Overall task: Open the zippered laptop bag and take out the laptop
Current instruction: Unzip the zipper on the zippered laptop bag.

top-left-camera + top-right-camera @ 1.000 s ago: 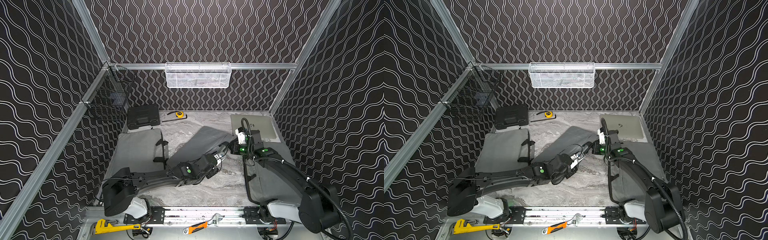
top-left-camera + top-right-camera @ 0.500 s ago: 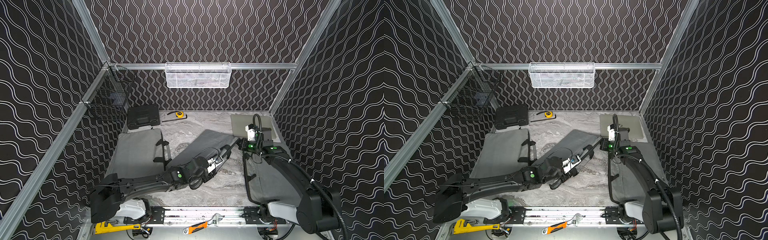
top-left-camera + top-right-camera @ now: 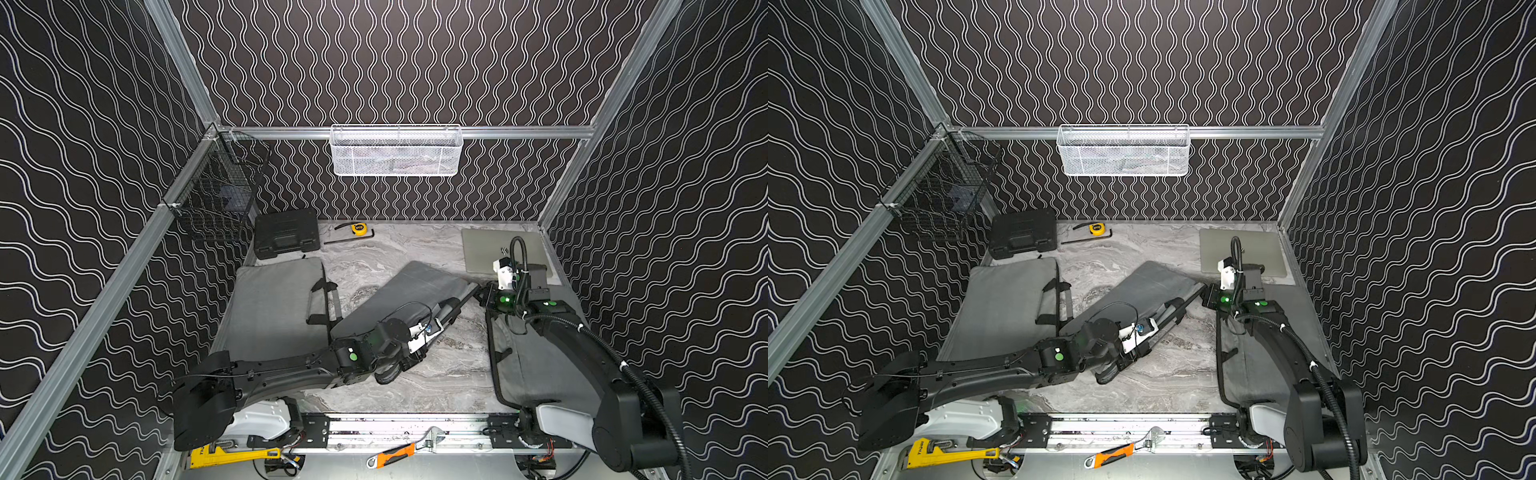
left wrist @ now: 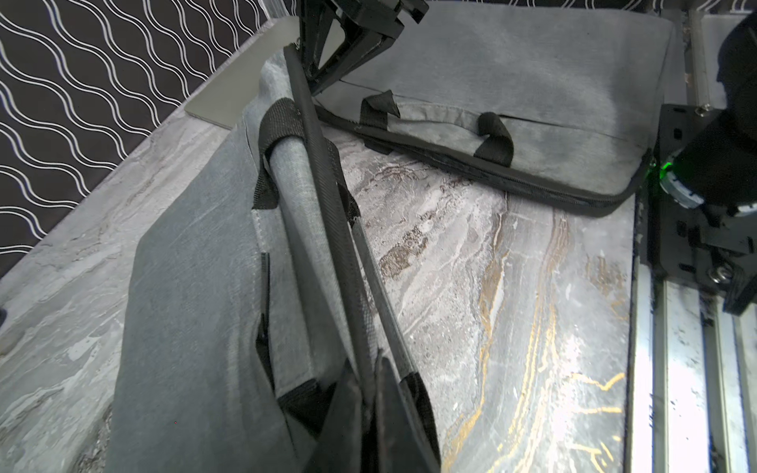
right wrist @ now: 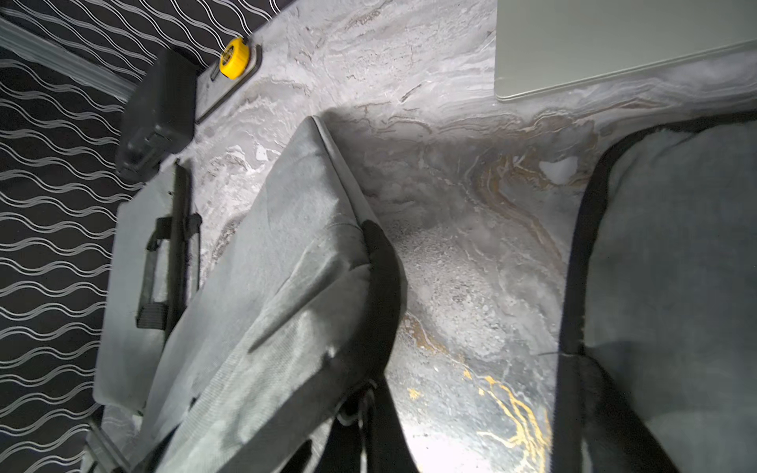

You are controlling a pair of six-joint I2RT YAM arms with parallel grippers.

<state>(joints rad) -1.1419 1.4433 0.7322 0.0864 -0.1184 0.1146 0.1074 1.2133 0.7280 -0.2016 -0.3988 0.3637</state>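
1. Both top views: the bag (image 3: 419,286) (image 3: 1150,286) spans left end effector (image 3: 434,328) to right end effector (image 3: 478,291); the laptop (image 3: 482,253) lies beyond the right one.
2. Left wrist: fingers (image 4: 348,409) flank the bag's zipper edge; grip unclear.
3. Right wrist: right end effector clamped on the bag's corner.

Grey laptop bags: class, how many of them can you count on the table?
3. The left bag lies flat by the black case; the middle bag slants across the centre; the right bag lies partly under the right arm. None seems fully hidden.
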